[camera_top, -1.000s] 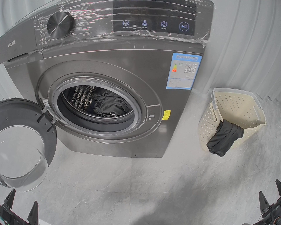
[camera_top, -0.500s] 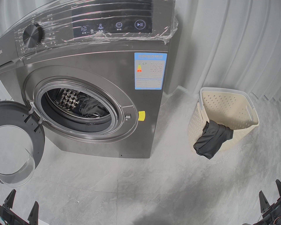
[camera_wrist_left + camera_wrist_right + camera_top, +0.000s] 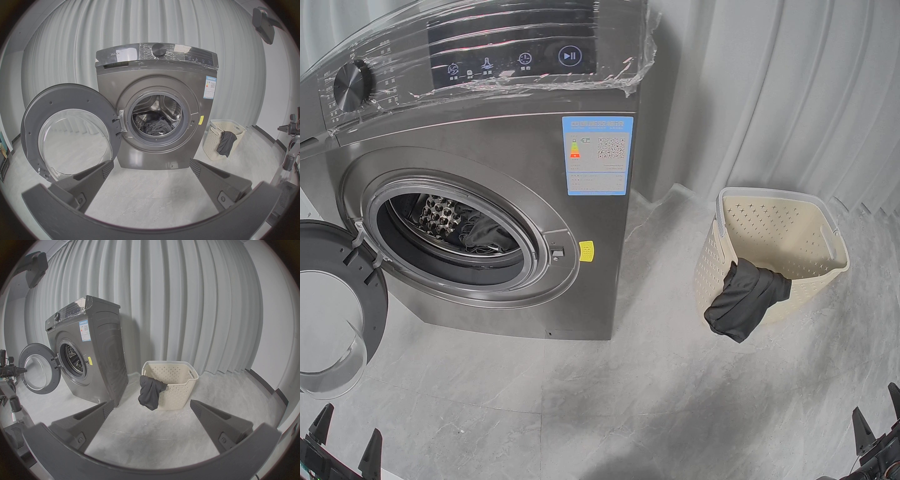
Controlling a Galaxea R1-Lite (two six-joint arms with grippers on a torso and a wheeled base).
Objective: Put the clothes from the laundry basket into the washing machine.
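the left tool (image 3: 349, 430) sits low at the near left edge of the head view, its two fingers spread apart with nothing between them, above the grey floor (image 3: 612, 387). just beyond it the round door (image 3: 337, 300) of the washing machine (image 3: 487, 137) hangs wide open, swung out on the machine's left-side hinge. the drum opening faces the robot, and dark clothes (image 3: 484, 232) lie inside on the bottom of the drum. plastic film covers the control panel (image 3: 487, 56) on top, and a blue label (image 3: 597, 155) is stuck on the front, right of the opening. well apart to the right, the cream laundry basket (image 3: 828, 215) stands on the floor in front of a pale curtain (image 3: 787, 94). one dark garment (image 3: 744, 300) is draped over the basket's near rim on the side toward the machine, most of it hanging down the outside wall. the right tool (image 3: 876, 406) is at the near right edge, fingers apart and holding nothing, far from the basket.
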